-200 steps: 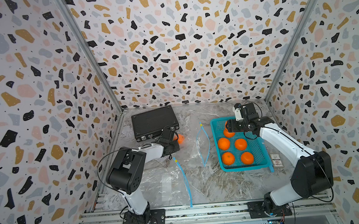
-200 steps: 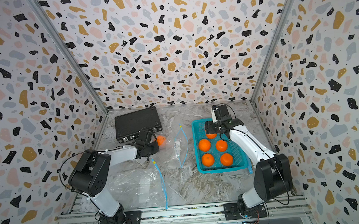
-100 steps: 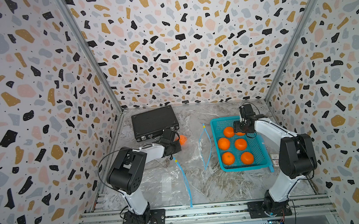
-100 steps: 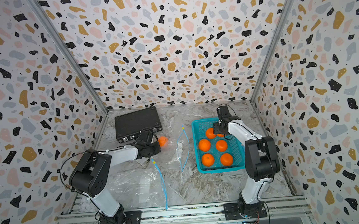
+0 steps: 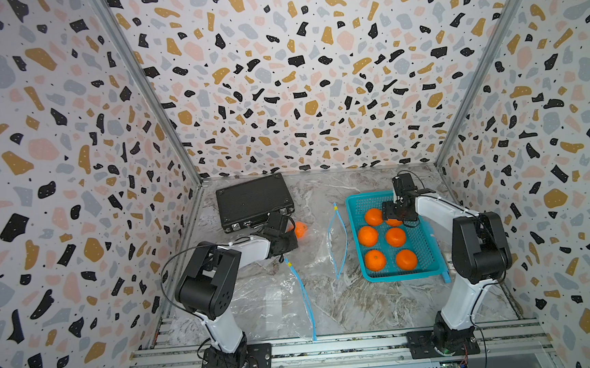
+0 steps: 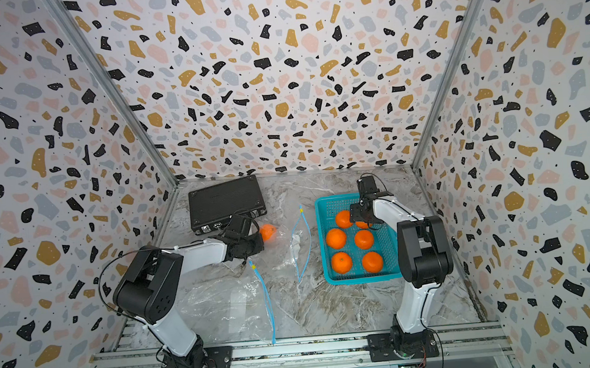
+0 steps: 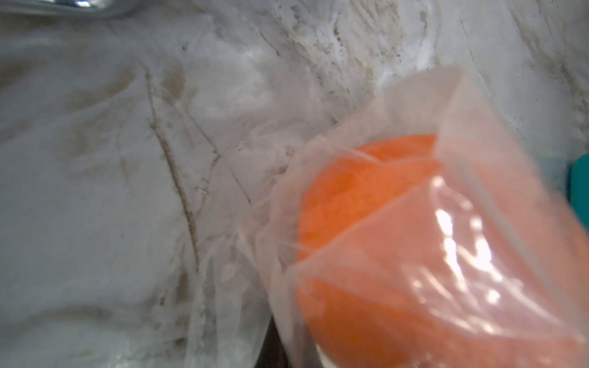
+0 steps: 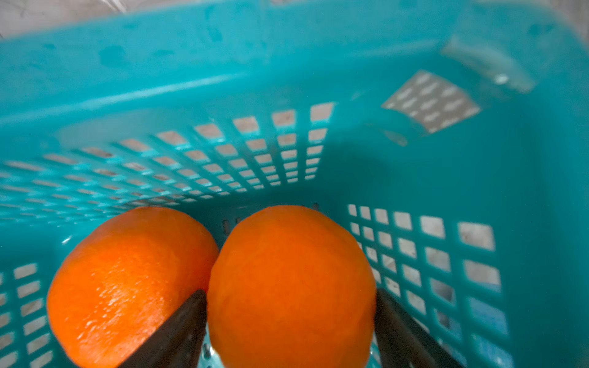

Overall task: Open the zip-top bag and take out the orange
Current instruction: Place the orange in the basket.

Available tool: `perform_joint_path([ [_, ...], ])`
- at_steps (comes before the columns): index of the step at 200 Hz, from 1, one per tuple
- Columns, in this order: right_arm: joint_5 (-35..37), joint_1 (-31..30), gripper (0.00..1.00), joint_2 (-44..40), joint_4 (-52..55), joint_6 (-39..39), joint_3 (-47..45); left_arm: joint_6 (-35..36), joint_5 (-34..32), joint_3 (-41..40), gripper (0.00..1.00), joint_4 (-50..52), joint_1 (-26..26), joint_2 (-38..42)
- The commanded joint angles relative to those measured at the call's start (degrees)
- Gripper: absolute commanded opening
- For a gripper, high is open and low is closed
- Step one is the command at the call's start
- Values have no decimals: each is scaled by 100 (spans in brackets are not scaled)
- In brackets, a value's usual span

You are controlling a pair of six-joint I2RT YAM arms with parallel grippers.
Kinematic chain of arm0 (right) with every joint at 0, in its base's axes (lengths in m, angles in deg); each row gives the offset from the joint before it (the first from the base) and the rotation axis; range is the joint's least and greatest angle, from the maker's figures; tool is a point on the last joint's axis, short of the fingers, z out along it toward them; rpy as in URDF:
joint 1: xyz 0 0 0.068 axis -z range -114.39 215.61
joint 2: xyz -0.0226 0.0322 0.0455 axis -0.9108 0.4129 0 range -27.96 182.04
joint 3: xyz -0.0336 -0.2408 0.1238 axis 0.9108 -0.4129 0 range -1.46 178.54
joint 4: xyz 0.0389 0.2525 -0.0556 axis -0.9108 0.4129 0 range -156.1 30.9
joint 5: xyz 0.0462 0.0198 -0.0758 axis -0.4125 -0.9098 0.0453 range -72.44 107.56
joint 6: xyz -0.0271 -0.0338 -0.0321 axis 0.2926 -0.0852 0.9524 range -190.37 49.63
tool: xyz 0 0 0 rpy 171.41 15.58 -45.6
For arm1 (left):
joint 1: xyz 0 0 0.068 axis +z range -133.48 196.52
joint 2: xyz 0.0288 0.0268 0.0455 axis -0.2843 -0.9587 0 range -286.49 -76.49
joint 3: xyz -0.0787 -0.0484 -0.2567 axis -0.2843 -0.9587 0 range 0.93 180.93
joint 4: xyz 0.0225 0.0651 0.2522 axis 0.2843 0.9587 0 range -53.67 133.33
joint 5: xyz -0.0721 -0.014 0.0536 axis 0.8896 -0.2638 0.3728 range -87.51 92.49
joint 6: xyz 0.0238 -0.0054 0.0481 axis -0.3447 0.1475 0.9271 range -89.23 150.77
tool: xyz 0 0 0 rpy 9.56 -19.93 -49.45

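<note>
The left gripper (image 5: 288,230) was fully closed, but its fingertips lay out of sight in every view, so whether they pinched any film could not be told. Just past its tip the orange (image 5: 299,229) sat inside the zip-top bag (image 5: 320,241), blurred and cut off in the left wrist view, close beside the black case (image 5: 254,200). The bag's blue zip strips bowed apart on the side toward the teal basket (image 5: 403,275). The right gripper (image 8: 290,296) stood wide, one finger on each side of a basket fruit (image 8: 287,255) at the basket's far end; pressing or merely flanking was unclear. A second, empty bag (image 5: 269,300) covered the near left of the table (image 5: 366,304); the near middle lay bare
</note>
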Motion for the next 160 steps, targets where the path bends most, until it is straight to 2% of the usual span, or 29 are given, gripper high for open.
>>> perform_joint_path([
  [1, -169, -28, 90, -858, -278, 85, -137, 78, -77, 98, 4, 56, 78, 298],
  [10, -276, -35, 99, -1068, -320, 145, -220, 81, -16, 100, 4, 68, 160, 349],
  [37, -660, -96, 100, -1718, -514, 160, -511, 97, 18, 92, 5, 99, 278, 515],
  [68, -2132, -566, 100, -2403, -1592, 223, -1056, 143, 51, 154, 14, 284, 411, 657],
  [76, -2647, -708, 100, -2532, -2109, 210, -1310, 127, 106, 128, 20, 291, 470, 681],
  [85, -3338, -735, 100, -2566, -3185, 109, -1680, 98, 176, 68, 26, 266, 534, 719],
  [94, -3741, -723, 100, -2445, -3969, -13, -1963, 61, 199, -2, 37, 218, 564, 773],
  [100, -4043, -710, 100, -2325, -4200, -11, -1979, 62, 226, -18, 42, 218, 569, 819],
  [108, -4064, -738, 100, -2169, -4058, -178, -1852, 80, 223, -23, 47, 283, 581, 907],
  [121, -4206, -881, 88, -1986, -3494, -209, -1606, 100, 154, -52, 50, 327, 603, 1127],
  [133, -3981, -1192, 73, -2074, -3196, 257, -1691, 104, 133, -38, 52, 349, 620, 1354],
  [160, -2649, -2092, 49, -2619, -2504, 980, -2127, 251, -55, 330, 52, 643, 634, 1542],
])
